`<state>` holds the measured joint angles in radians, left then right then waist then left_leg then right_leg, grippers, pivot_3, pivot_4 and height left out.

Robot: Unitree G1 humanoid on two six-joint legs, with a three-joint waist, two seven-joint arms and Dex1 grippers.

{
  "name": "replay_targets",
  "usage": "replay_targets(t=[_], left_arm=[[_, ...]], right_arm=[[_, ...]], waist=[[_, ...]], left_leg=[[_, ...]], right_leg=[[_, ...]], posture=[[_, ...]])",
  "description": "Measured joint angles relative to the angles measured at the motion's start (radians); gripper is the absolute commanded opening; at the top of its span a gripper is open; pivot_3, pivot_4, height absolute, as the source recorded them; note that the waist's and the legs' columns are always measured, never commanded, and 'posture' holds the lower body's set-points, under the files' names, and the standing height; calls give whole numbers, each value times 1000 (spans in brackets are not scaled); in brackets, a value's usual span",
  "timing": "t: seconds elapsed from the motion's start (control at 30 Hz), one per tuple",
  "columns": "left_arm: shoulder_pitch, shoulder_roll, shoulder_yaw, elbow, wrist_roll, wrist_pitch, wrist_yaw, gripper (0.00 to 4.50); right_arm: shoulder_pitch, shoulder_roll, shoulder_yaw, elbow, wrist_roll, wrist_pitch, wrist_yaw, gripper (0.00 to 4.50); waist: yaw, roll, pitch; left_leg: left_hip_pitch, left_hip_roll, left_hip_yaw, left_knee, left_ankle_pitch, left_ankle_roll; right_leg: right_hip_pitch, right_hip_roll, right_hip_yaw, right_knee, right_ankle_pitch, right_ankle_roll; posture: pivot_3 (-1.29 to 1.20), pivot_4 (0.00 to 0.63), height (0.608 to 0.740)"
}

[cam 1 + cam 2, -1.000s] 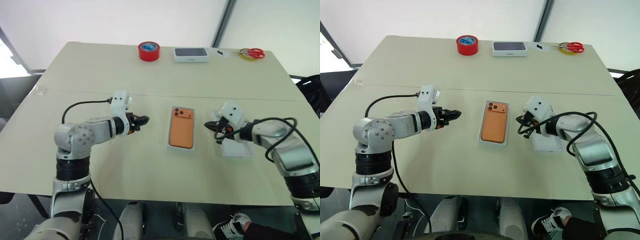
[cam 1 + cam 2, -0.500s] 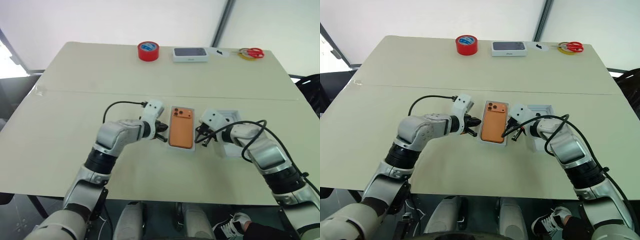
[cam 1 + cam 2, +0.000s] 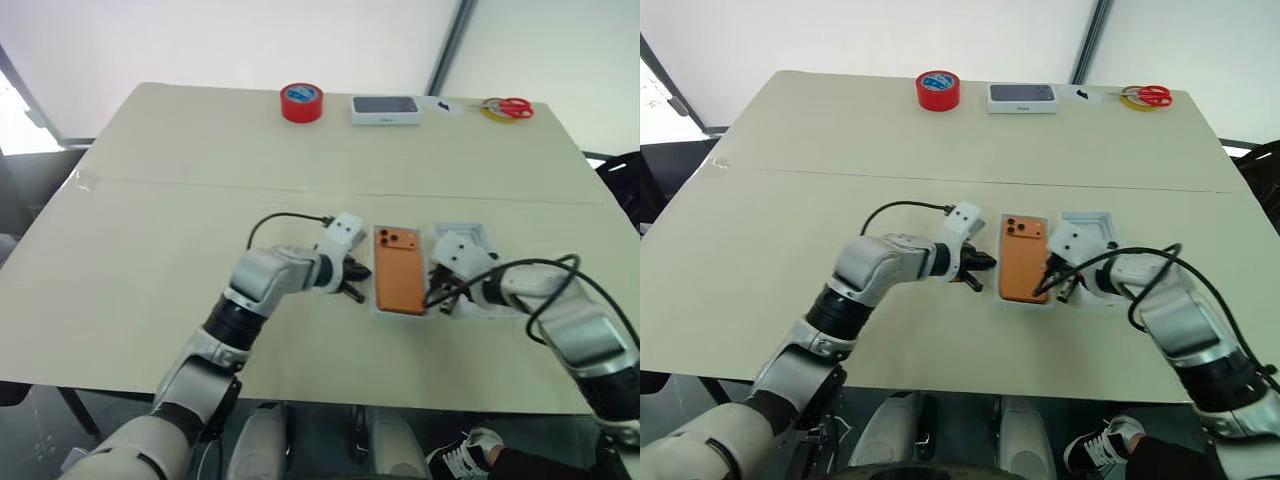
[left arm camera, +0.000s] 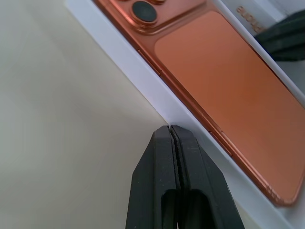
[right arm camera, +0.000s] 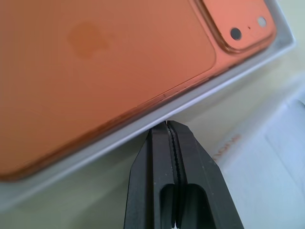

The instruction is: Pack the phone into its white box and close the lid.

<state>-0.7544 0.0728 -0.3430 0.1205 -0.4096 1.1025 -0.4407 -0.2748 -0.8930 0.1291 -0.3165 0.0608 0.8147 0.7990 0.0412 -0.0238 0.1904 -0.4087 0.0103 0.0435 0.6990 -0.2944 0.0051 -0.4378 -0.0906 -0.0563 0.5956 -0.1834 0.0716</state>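
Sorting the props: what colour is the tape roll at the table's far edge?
Red, with a blue inner core; clearest in the left eye view.

Phone (image 3: 398,281) in box (image 4: 143,78), between claws.

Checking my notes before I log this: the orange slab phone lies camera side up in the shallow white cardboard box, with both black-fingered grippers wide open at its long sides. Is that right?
Not quite. Both grippers are shut, not open: the wrist views show the left gripper and the right gripper with fingers pressed together. The rest holds: the orange slab phone lies camera side up in the shallow white cardboard box, a gripper at each long side.
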Motion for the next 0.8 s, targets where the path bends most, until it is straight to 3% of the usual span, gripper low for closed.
replay_targets(t=[0.23, 0.57, 0.67, 0.8], left_arm=[[-6, -91, -38, 47, 9, 0, -45, 43], [-13, -72, -32, 66, 29, -20, -99, 43], [-7, -32, -13, 17, 26, -9, -109, 0], [31, 20, 28, -61, 7, 20, -119, 0]], right_arm=[[164, -70, -132, -81, 15, 42, 7, 0], [222, -92, -192, -110, 46, 38, 24, 0], [238, -138, -248, -103, 74, 20, 63, 798], [263, -181, -322, -88, 112, 8, 118, 2833]], waist=[[-5, 1, 0], [-3, 2, -1], [-3, 2, -1], [-3, 2, -1]], left_leg=[[0, 2, -2, 0, 0, 0], [0, 2, -2, 0, 0, 0], [0, 2, -2, 0, 0, 0], [0, 2, -3, 0, 0, 0]], right_leg=[[-2, 2, 0, 1, 0, 0], [-2, 2, 1, 1, -1, 0], [-2, 2, 1, 1, -1, 0], [-2, 2, 1, 1, -1, 0]], posture=[[0, 150, 730], [0, 150, 730], [0, 150, 730], [0, 150, 730]])
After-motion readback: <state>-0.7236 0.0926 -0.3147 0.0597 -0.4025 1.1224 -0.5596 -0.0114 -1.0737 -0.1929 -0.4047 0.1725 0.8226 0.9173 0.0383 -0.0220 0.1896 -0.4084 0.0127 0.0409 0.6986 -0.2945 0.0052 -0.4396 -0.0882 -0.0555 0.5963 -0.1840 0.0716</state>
